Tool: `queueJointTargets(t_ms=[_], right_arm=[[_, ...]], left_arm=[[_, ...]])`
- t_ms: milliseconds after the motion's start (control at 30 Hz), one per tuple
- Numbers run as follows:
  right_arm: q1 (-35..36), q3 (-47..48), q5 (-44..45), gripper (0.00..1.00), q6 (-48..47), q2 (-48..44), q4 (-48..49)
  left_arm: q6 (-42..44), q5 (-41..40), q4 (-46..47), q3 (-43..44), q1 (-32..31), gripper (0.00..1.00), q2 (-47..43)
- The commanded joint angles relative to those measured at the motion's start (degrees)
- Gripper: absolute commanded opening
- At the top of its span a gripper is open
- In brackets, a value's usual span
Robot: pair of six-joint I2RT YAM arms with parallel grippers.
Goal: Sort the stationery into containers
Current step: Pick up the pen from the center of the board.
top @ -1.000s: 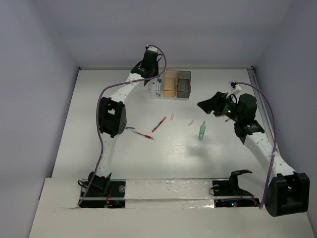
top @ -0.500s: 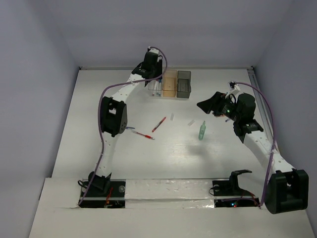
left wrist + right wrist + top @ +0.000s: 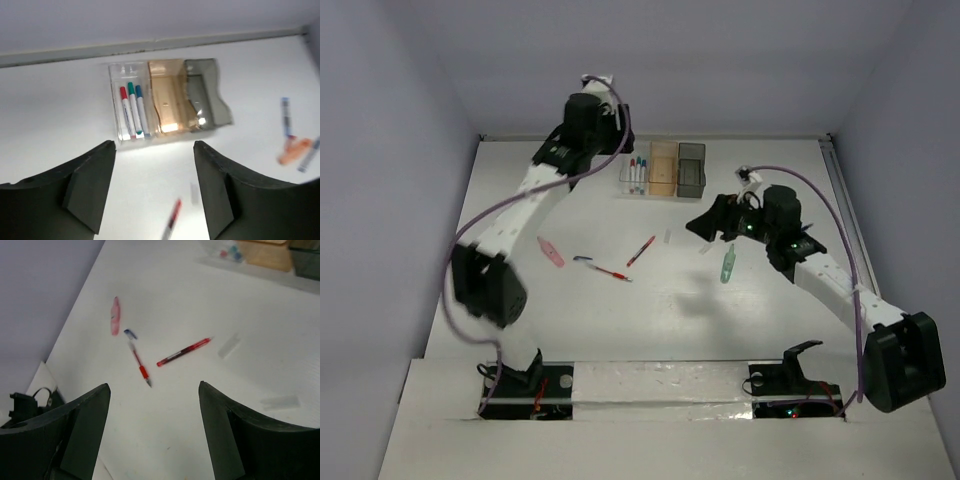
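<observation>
Three containers stand in a row at the back: a clear bin (image 3: 635,177) holding a red, a teal and a blue marker (image 3: 131,111), an orange bin (image 3: 663,168) and a dark grey bin (image 3: 691,168). Loose stationery lies mid-table: a red pen (image 3: 641,250), a red pen with a blue cap (image 3: 605,269), a pink item (image 3: 551,251), two pale blocks (image 3: 668,236) (image 3: 704,248) and a green tube (image 3: 728,264). My left gripper (image 3: 155,145) hangs high, back from the bins, open and empty. My right gripper (image 3: 154,385) is open and empty above the table, right of the red pen (image 3: 183,352).
The grey walls close the table at the back and on both sides. A metal rail (image 3: 840,190) runs along the right edge. Purple cables loop along both arms. The left arm's elbow (image 3: 485,285) hangs over the table's left side.
My left gripper has opened and pulled up and left, away from the clear bin. The left elbow swung left, uncovering the pink item. The right gripper moved left toward mid-table.
</observation>
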Motion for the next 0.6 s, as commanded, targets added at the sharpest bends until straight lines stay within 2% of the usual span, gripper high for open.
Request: queueJointTargets(t_ms=[0, 33, 67, 100, 133, 200, 267, 400, 567], right_arm=[[5.89, 5.40, 1.86, 0.77, -5.69, 2.23, -1.24], [8.08, 6.01, 2.04, 0.78, -6.39, 3.02, -1.51], [9.41, 7.32, 2.22, 0.78, -6.65, 3.81, -1.68], [10.55, 8.21, 2.83, 0.78, -6.83, 5.73, -1.86], [12.04, 9.17, 3.44, 0.79, -7.27, 6.88, -2.47], [16.35, 12.41, 5.11, 0.81, -7.62, 10.91, -2.83], [20.64, 15.41, 5.82, 0.82, -7.71, 14.43, -3.61], [26.54, 26.56, 9.76, 0.87, -9.73, 25.41, -8.00], [34.46, 49.14, 16.36, 0.93, -13.16, 44.31, -18.11]], left_arm=[[-1.74, 1.90, 6.41, -11.91, 0.15, 0.62, -23.67], [-2.00, 1.29, 6.85, -18.64, 0.84, 0.65, -27.80], [-2.18, 0.85, 6.86, -21.50, 0.85, 0.71, -35.32], [-2.27, 0.32, 6.51, -26.22, 0.85, 0.74, -38.79], [-2.53, -1.77, 5.11, -28.01, 1.37, 0.77, -45.00], [-2.71, -4.07, 2.13, -31.09, 1.90, 0.85, -50.40], [-2.62, -5.04, 0.28, -31.89, 1.90, 0.90, -56.89], [-2.80, -5.22, -3.42, -30.85, 1.90, 0.99, -63.51], [-3.15, -1.89, -4.83, -30.49, 1.90, 0.99, -68.53]])
